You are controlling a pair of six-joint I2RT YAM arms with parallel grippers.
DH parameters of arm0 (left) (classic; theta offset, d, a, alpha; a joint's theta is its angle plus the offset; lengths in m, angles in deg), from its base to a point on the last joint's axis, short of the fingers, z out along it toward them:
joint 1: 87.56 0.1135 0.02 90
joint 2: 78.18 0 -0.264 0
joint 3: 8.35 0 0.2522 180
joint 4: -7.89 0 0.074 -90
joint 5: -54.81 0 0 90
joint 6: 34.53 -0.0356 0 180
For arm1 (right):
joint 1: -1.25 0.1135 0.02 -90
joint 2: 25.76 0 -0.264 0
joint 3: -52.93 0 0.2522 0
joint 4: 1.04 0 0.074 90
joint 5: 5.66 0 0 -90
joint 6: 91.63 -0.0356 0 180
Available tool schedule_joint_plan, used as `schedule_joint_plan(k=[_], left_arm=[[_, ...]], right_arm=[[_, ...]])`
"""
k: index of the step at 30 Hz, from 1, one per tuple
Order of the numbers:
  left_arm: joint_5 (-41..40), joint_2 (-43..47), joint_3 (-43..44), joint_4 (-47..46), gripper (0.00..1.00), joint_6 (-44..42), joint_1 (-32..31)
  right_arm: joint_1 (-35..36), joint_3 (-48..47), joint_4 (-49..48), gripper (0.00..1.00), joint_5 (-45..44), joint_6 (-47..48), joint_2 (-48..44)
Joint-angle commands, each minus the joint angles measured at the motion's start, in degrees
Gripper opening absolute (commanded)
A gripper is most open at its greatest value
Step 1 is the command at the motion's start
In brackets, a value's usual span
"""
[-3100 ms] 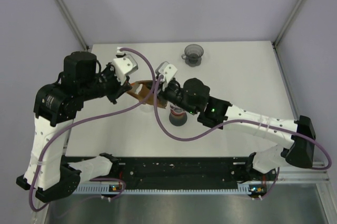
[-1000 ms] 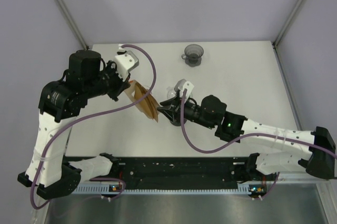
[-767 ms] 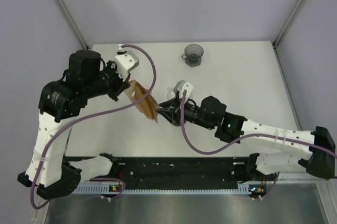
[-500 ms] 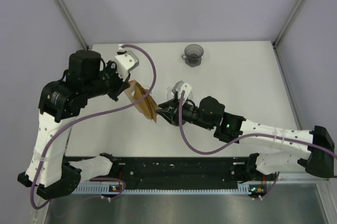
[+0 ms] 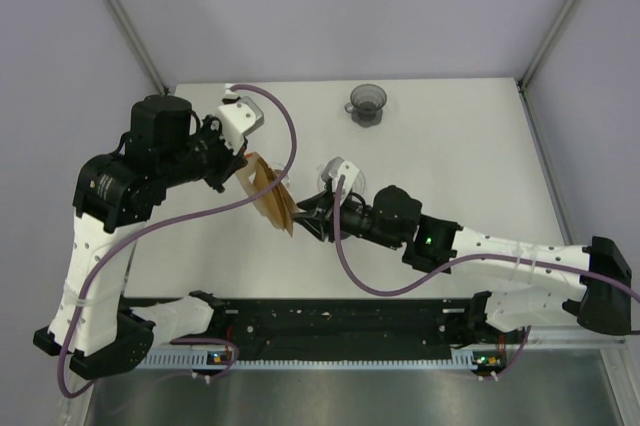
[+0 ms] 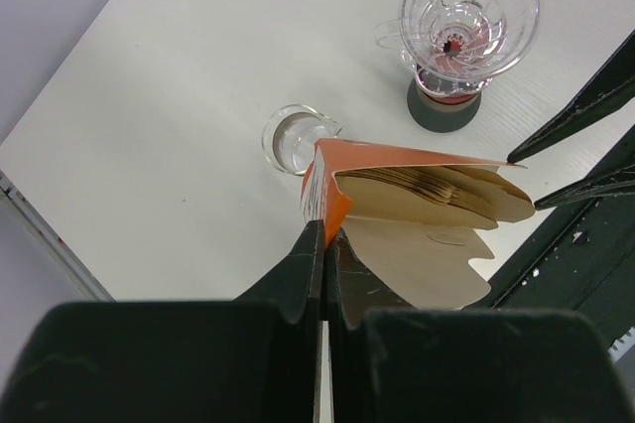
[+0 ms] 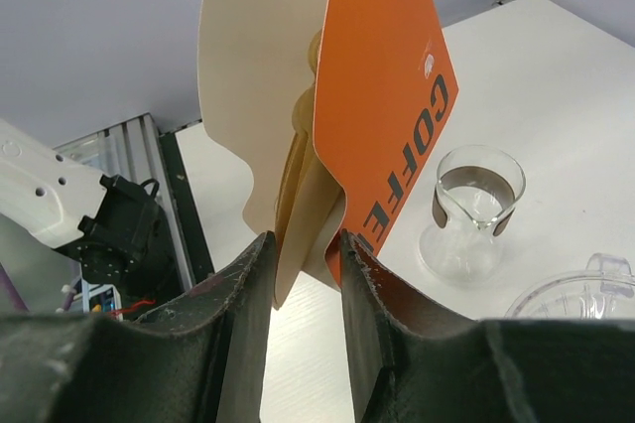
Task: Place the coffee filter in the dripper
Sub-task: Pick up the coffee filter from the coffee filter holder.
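Note:
An orange and beige coffee filter pack [image 6: 342,175] hangs above the table, and my left gripper [image 6: 325,229] is shut on its orange corner. Brown coffee filters [image 6: 437,185] fan out of its open side. My right gripper [image 7: 303,244] is open, one finger on each side of the filters' [image 7: 298,205] lower tip, beside the orange cover [image 7: 382,95]. The clear dripper [image 6: 466,16] stands on a dark base [image 6: 444,110] on the table below. From above, the pack [image 5: 268,194] sits between both grippers, and the right arm hides the dripper.
A small glass carafe [image 6: 298,140] stands on the white table [image 6: 179,95] beside the dripper; it also shows in the right wrist view as the carafe [image 7: 476,210] and from above as the carafe [image 5: 366,103] partly hidden by the pack. The right fingers [image 6: 585,110] reach in from the right.
My right gripper has slid left until its fingers straddle the filters' lower edge, and its jaws stand slightly wider. The left arm and the pack have stayed put.

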Motion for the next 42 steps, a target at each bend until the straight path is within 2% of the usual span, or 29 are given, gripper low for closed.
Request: schedule_joint_plan(k=[1, 5, 13, 21, 37, 42], left_arm=[[0.68, 0.36, 1.01, -2.28, 0.0, -0.21, -0.26], [0.68, 0.28, 0.92, -2.28, 0.0, -0.21, -0.18], [0.68, 0.36, 0.84, -2.37, 0.0, -0.12, -0.35], [-0.19, 0.45, 0.66, -2.72, 0.0, -0.13, -0.26], [-0.19, 0.89, 0.31, -2.89, 0.0, 0.31, -0.26], [0.25, 0.89, 0.31, -2.81, 0.0, 0.49, -0.35]], right_arm=[[0.97, -3.12, -2.29, 0.33, -0.59, -1.06, -0.39], [1.67, -3.21, -2.11, 0.32, -3.13, -1.41, -0.22], [1.93, -3.3, -1.94, 0.21, -7.62, -4.31, -0.22], [1.93, -0.67, -2.29, 0.28, -3.05, -4.66, -3.29], [4.13, 5.66, -2.28, 0.34, -5.77, -6.86, -5.75], [4.13, 5.32, -3.87, 0.35, -6.39, -7.03, -4.0]])
